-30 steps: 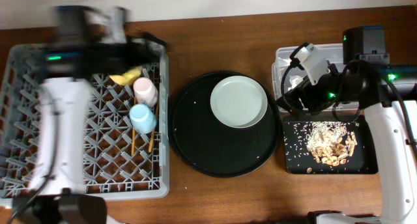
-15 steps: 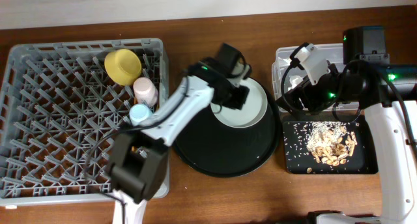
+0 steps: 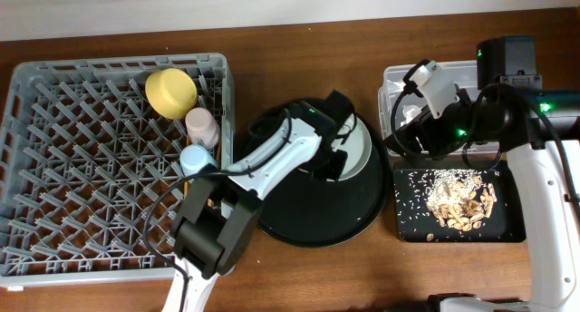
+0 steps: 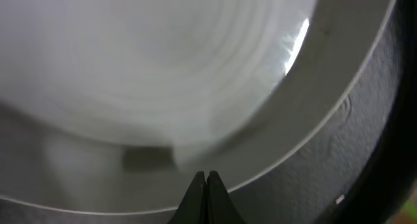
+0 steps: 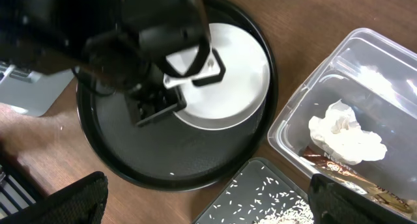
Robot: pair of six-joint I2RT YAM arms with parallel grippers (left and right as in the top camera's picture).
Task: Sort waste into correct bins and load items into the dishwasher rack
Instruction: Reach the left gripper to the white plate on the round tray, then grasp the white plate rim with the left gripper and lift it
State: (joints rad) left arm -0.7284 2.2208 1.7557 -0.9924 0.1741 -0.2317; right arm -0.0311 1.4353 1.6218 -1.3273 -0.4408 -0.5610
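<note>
Nearest to the robot on the right side, the shallow black tray [image 3: 509,229] lies on the brown wooden surface [image 3: 362,49]. It holds beige-brown food scraps [image 3: 464,203], with many white grains scattered to their left. On the left side, the grey dishwasher rack [image 3: 20,167] takes almost the whole depth of the surface. Between these two lies the round black tray [image 3: 308,217]. The left arm [image 3: 263,171] reaches across the right edge of the rack and the near-left part of this tray, and it hides a part of both.

A little farther, the pale plate [image 3: 361,158] sits inside the round tray, toward its far side. The left end effector [image 4: 207,185] is low over the plate, close to its rim. Its fingers are pressed together with nothing between them, and the wrist covers the left part of the plate from above. Along the right edge of the rack, the blue cup [image 3: 195,158] stands just beside the arm. The pink cup [image 3: 201,126] is close behind it, and the yellow bowl [image 3: 171,91] sits farther still, near the far wall of the rack.

Farthest on the right, the clear tub [image 3: 399,76] stands directly behind the shallow tray. Inside it are the crumpled white tissue [image 5: 345,133] and, just beside it, the brown-gold wrapper [image 5: 348,167]. The right end effector [image 5: 208,201] hangs above the near-left corner of the tub, with its fingers spread wide and empty.
</note>
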